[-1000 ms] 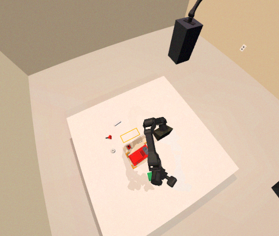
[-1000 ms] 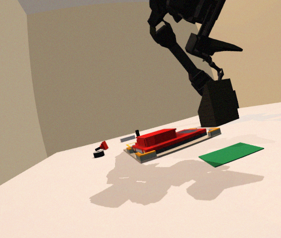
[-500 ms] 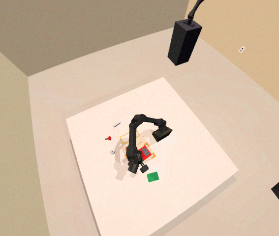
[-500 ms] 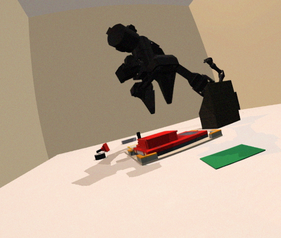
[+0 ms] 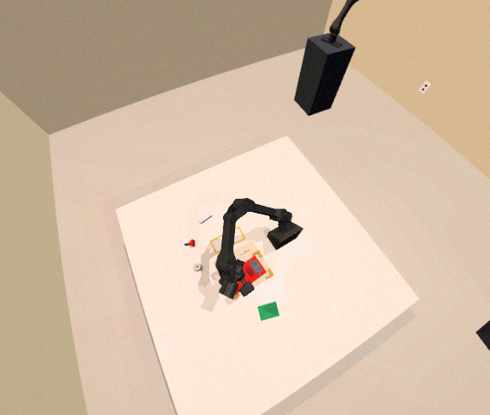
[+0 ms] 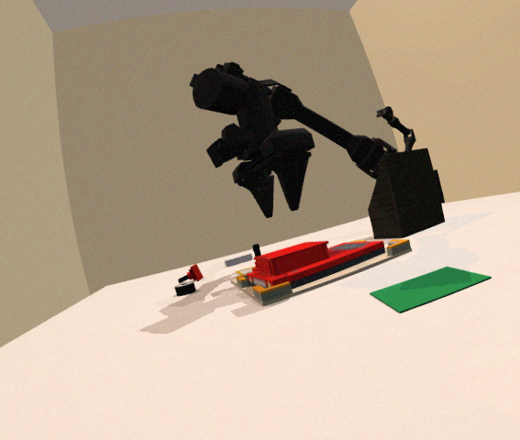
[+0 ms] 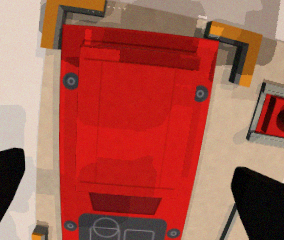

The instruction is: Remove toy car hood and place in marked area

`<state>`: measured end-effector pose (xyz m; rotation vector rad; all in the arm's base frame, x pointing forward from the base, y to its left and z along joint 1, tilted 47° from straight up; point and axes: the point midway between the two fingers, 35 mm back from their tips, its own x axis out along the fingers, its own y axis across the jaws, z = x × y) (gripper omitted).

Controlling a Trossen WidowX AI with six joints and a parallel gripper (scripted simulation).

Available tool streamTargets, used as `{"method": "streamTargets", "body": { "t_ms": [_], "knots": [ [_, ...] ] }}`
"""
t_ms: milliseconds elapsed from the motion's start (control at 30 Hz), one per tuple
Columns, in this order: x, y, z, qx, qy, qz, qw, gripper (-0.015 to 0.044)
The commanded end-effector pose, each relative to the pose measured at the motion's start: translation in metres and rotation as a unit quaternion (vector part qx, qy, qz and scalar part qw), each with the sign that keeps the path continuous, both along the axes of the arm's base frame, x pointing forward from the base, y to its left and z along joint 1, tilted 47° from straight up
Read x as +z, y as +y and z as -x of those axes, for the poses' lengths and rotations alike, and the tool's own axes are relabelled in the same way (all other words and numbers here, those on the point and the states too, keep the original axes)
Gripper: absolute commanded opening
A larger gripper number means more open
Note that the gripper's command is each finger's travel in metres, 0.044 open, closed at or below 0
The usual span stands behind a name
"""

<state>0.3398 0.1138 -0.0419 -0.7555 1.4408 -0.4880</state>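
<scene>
The hood (image 6: 295,258) (image 7: 132,115) is a red raised block on the front of the red toy car (image 5: 254,269) (image 6: 357,250) (image 7: 195,135). It sits level on the car. My gripper (image 6: 281,213) (image 7: 130,170) is open and empty, pointing down above the hood without touching it. In the wrist view its fingers stand to either side of the car. The marked area (image 5: 213,246), a yellow outline on the table, is empty where it shows; the arm hides part of it in the top view.
Orange corner brackets (image 6: 272,291) (image 7: 252,52) surround the car on a beige board (image 7: 227,120). A red block (image 7: 269,117) with a black peg is beside it. A green mat (image 5: 268,311) (image 6: 430,289), wheel (image 5: 198,267) (image 6: 184,288), red-black piece (image 5: 191,243) (image 6: 195,272) and grey bar (image 5: 206,219) (image 6: 238,259) lie around.
</scene>
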Motion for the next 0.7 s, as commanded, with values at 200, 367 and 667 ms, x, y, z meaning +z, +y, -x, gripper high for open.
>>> {"method": "streamTargets", "body": {
  "t_ms": [200,367,667],
  "knots": [
    [-0.006,-0.009,-0.002,0.0,0.0,0.003,1.0,0.044],
    [-0.009,-0.012,-0.003,0.0,0.0,0.003,1.0,0.044],
    [-0.015,-0.018,-0.003,0.0,0.0,0.003,1.0,0.044]
  ]
}}
